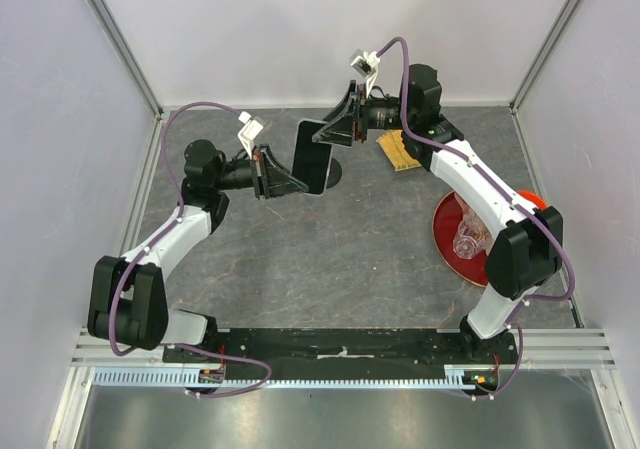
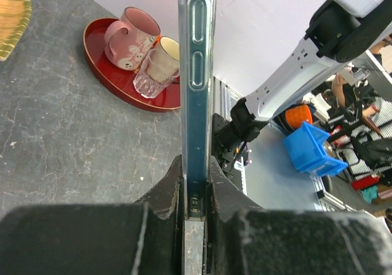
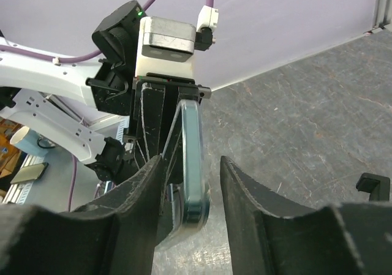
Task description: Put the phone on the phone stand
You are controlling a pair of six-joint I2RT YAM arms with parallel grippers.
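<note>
Left tool (image 1: 290, 177) clamps phone (image 1: 316, 154), its long axis toward the open right tool (image 3: 191, 160) straddling its far end; stand (image 1: 334, 175) just beside.

The phone (image 2: 197, 73) has a glossy metallic edge; the table (image 2: 61, 152) looks matt, mottled grey

A robotics lab: white-walled, aluminium-framed cell (image 1: 320, 29), blue parts bins (image 2: 309, 152) beyond.

No writing, brand or number is readable here. The pink ceramic mug (image 2: 130, 37) bears only a pale drawn pattern; the thin black rectangular phone (image 2: 197, 103) shows none.
</note>
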